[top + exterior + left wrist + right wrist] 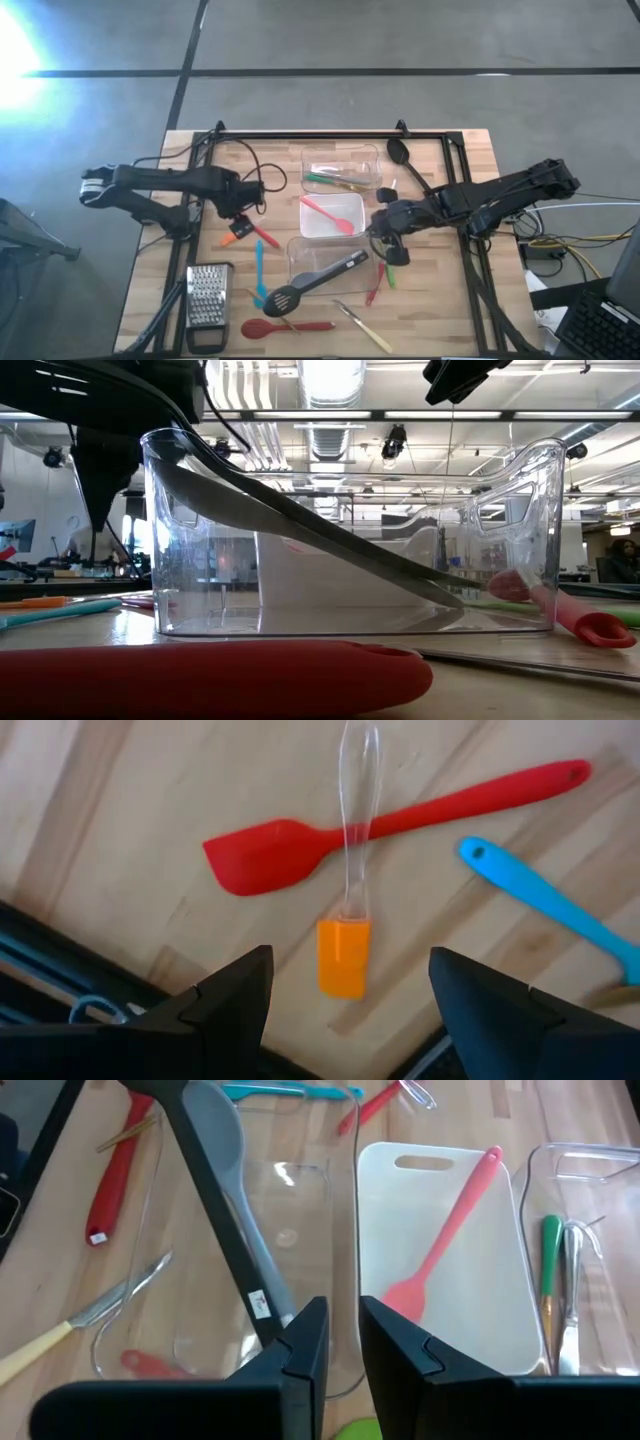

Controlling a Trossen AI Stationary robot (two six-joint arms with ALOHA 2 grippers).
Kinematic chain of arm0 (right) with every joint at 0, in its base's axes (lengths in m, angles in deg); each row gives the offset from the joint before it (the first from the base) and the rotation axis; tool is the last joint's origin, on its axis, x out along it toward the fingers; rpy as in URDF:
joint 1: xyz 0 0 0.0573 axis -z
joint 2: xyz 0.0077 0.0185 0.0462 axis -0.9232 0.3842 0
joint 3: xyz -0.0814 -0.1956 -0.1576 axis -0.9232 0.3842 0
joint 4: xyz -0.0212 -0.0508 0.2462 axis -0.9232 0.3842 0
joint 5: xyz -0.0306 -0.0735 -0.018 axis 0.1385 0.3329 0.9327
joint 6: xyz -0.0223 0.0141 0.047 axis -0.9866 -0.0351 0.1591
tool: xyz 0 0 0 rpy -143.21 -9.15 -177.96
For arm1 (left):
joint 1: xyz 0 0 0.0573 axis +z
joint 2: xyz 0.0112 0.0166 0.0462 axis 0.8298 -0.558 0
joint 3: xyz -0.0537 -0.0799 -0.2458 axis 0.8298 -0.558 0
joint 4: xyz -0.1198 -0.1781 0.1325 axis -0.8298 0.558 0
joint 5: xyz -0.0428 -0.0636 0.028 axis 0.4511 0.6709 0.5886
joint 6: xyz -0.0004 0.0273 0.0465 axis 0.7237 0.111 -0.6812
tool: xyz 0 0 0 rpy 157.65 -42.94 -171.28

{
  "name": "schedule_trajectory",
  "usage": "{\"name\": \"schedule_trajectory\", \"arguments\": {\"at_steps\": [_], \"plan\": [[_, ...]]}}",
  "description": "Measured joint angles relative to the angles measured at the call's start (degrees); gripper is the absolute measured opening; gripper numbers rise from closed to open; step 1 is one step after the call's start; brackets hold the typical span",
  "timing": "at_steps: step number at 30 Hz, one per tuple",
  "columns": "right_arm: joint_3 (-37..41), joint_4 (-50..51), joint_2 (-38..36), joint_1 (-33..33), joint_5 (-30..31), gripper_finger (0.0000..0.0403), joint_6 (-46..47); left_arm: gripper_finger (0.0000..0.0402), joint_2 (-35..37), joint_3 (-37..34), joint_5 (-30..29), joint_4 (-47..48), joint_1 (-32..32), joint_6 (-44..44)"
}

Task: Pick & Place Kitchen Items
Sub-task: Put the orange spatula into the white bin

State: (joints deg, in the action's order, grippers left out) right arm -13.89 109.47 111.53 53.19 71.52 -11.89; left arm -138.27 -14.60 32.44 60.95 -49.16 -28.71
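Right now, leaning across the near clear tub (296, 250): black slotted spoon (310, 280). Holey head up in the air outside the tub, long handle slanting down into the tub, toward the right arm.

Well above that handle end: right gripper (385, 235). Fingers (305, 1355) close together, only a thin gap between them. Black handle well below the fingers, not in the gap. The fingers don't pinch the tub's edge.

Next tub (358, 205) along, in the middle of the row: pink spatula (327, 212) lying flat inside.

Far tub (310, 157): green tool (325, 180) and thin shiny ones inside, side by side.

Beside the far tub, on the bare wood: black ladle (400, 155).

Near the right gripper, on the table: small red tool (376, 285) and small green tool (392, 275), close to each other.

Over on the other side of the table: left gripper (350, 960), fingers spread wide, holding nothing. Hangs above the orange tool (345, 955), which has a clear handle. That clear handle crosses the red spatula (300, 845). Blue tool (550, 905) near them, apart from both.

At the table's near edge: red spoon (275, 327), then a pale-handled tool (360, 325) lying slanted. Steel grater (208, 300) at the near left corner, well apart from the tubs.
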Motion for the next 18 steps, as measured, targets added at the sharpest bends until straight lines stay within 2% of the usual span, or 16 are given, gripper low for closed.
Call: {"name": "schedule_trajectory", "arguments": {"at_steps": [8, 18], "plan": [[0.02, -0.56, 0.12, 0.00, -0.02, 0.0053, -0.12, 0.0272, -4.58, -3.64, 0.22, -4.14, 0.00, -1.57], [0.02, -0.65, 0.12, -0.02, -0.02, 0.0057, -0.39, 0.0272, -5.92, -7.56, 1.11, -11.48, -0.15, -2.93]]}}
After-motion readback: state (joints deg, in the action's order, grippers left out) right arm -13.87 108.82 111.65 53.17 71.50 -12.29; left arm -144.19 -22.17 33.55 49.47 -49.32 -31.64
